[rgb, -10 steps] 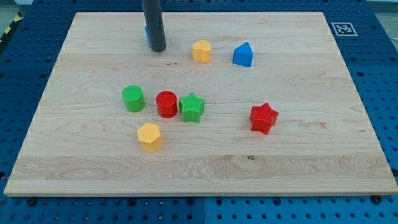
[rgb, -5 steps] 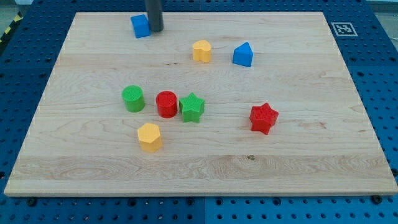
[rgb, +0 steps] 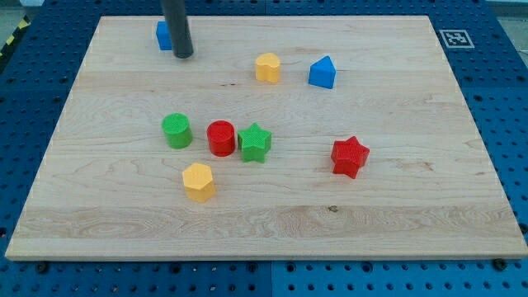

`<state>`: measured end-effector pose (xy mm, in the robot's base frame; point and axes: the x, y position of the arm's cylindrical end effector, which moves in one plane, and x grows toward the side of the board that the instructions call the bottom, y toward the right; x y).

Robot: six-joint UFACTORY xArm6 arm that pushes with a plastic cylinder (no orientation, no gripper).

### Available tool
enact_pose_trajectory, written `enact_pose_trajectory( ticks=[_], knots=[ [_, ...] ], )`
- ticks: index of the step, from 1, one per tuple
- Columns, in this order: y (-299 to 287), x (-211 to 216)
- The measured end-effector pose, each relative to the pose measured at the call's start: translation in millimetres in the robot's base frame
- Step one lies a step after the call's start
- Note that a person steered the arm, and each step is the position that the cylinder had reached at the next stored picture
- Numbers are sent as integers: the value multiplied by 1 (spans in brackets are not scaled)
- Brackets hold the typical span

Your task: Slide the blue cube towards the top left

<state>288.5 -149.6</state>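
Tabletop: pale wooden board, lying on a blue perforated base; a black-and-white marker tag sits just off the board's top right corner.

Arm: dark straight rod entering from the view's top. There are no jaws on this rig, so no open or closed state applies. My tip rests on the board near its top left region.

Blue cube: near the top edge of the board, towards the view's left. It lies just to the upper left of my tip, partly hidden behind the rod; the rod overlaps the cube's right side, and whether they touch cannot be told.

Other blocks:
- Yellow block, heart-shaped, in the upper middle, well to the right of my tip.
- Blue block with a peaked top, just beside the yellow one on its right, apart from it.
- Green cylinder, left of centre.
- Red cylinder, near the green cylinder on its right, a gap between them.
- Green star, just beside the red cylinder on the right, touching or nearly so.
- Red star, right of centre, standing alone.
- Yellow hexagonal block, below the green and red cylinders, apart from both.
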Motion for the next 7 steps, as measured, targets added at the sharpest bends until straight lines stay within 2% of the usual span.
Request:
enact_pose_trajectory(
  ticks=[1,2,5,7],
  knots=[
    [-37,-4],
    [-47,-12],
    [-19,4],
    [-23,-13]
  ],
)
